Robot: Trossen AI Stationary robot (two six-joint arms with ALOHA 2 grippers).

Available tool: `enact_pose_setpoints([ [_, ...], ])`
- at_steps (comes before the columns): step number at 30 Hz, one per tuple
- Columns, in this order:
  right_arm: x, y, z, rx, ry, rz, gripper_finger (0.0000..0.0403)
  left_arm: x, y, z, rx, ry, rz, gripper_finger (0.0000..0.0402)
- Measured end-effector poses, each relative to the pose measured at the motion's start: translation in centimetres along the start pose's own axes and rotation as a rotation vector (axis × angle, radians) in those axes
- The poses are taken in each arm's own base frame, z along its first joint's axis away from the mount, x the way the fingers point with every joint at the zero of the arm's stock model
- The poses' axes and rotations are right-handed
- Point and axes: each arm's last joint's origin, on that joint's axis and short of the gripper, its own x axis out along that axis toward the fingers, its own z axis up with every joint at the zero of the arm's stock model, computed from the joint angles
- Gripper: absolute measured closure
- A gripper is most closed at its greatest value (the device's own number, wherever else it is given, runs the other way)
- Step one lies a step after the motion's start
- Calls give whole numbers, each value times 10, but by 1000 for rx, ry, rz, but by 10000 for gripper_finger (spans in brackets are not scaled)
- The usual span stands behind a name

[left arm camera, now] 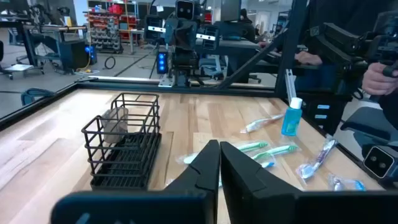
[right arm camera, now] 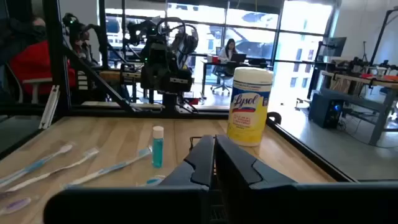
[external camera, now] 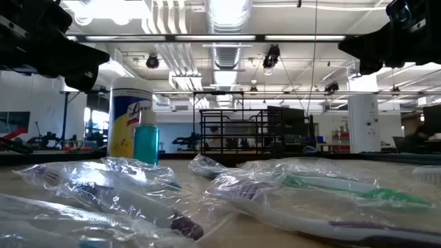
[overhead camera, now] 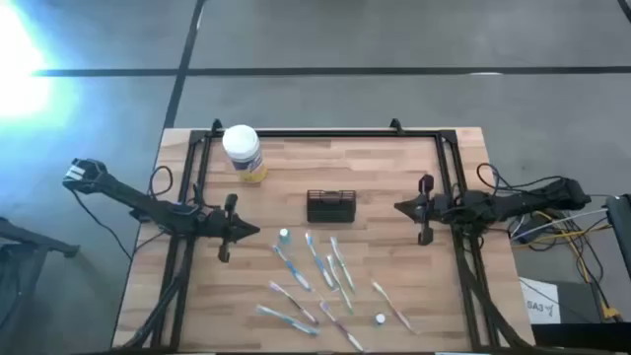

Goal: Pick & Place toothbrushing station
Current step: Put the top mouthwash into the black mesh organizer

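nothing is in hand yet. the toothbrushing station (overhead camera: 330, 206), a small black wire box with compartments, stands upright near the middle of the light wooden surface (overhead camera: 394, 168), between the two arms and untouched.

the risks, as i judge them: the holder is light, open wirework, so a pinch on one thin wire could let it swing or tip as it lifts. just beside it toward the front edge lie the plastic-wrapped toothbrushes (overhead camera: 317, 261) in a loose scatter, with a small blue bottle with a white cap (overhead camera: 284, 238) standing near them; a low sweep from either side could drag wrappers or knock that bottle over. the yellow jar with the white lid (overhead camera: 244, 151) sits near the back left corner, well apart, so little danger there.

the left end effector (overhead camera: 250, 231) hangs high over the left side of the surface, fingers pressed together and empty, nose aimed inward toward the holder. the right end effector (overhead camera: 400, 207) mirrors it from the right side, also closed on nothing, level with the holder and pointing at it.
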Motion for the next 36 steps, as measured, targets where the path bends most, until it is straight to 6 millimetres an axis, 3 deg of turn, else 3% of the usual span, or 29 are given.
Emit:
enact_pose_setpoints([
  [22,0,0,0,-19,-2,2,390,1,0,3,-62,-15,21,395],
  [25,0,0,0,-19,-2,3,390,6,-2,23,-87,-15,65,398],
  [36,0,0,0,-19,-3,3,390,51,-24,123,-34,422,337,394],
])
